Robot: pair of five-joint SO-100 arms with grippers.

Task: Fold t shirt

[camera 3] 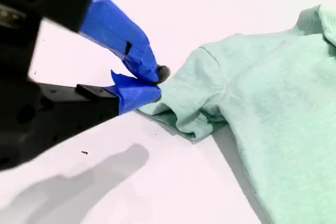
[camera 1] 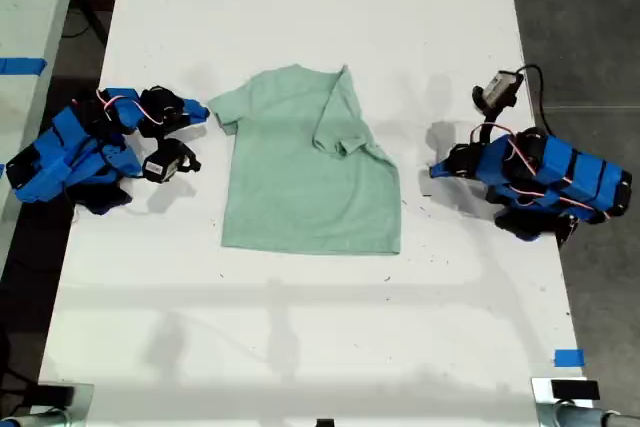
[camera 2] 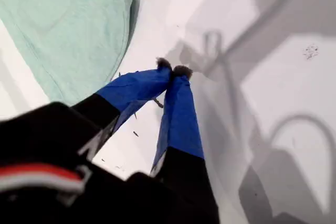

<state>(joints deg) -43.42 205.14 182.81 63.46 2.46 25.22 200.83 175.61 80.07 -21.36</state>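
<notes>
— Mint-green cloth, is that the t shirt? Where does it lie?

— Yes. It lies flat near the middle of the white table, between the two blue arms. In the exterior view, the sleeve on the right side is folded over onto the body, and the sleeve on the left side is spread out.

— What about my first gripper?

— Its blue-taped jaws are pressed together at the tips and hold nothing. It hangs over bare table, just beside the edge of the shirt. In the exterior view it is the arm on the right.

— And my second gripper?

— It is at the sleeve on the exterior view's left. The jaws are nearly together at the sleeve edge. I cannot tell if cloth is between them or if they only touch it.
</notes>
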